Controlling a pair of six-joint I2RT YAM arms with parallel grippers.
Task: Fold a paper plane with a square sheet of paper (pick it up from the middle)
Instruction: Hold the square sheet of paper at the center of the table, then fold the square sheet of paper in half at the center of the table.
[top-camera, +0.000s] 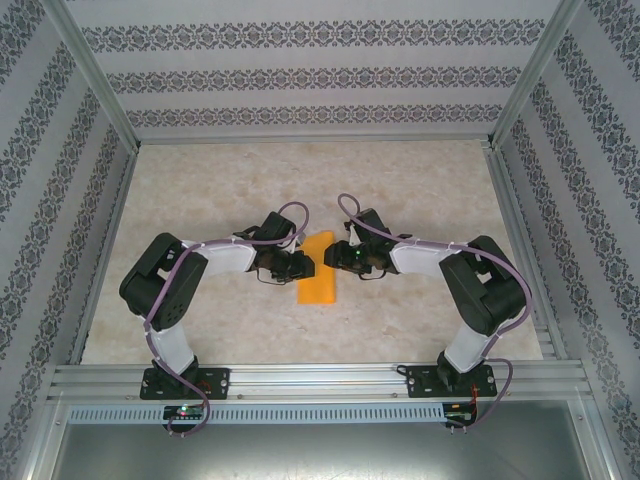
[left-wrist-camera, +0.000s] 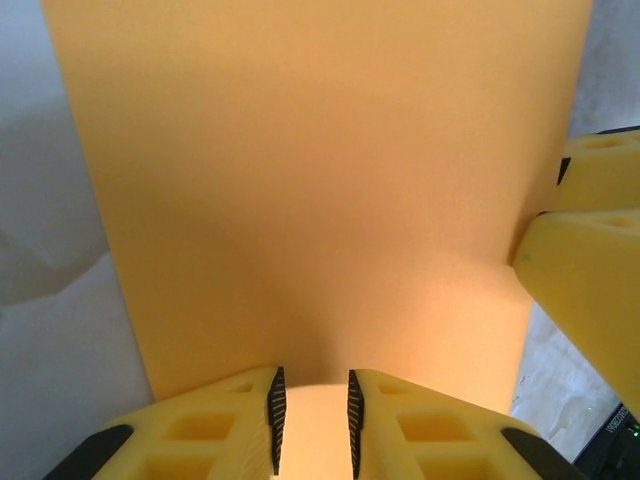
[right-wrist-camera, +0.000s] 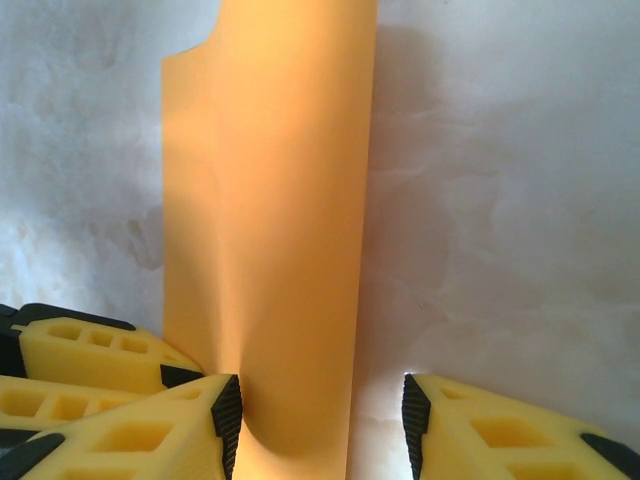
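The square sheet of paper is bright orange and folded to a narrow strip, lying on the table between both grippers. In the left wrist view the paper spreads ahead, and a raised hump of it sits between the pads. My left gripper is opening, with a narrow gap between its pads. My right gripper stands open over the paper's right edge, its left pad against the curling paper and its right pad over bare table. The right gripper's fingers touch the strip's right edge.
The pale marbled tabletop has free room all round the paper. Patterned walls and metal frame posts close in the sides and back. A metal rail runs along the near edge by the arm bases.
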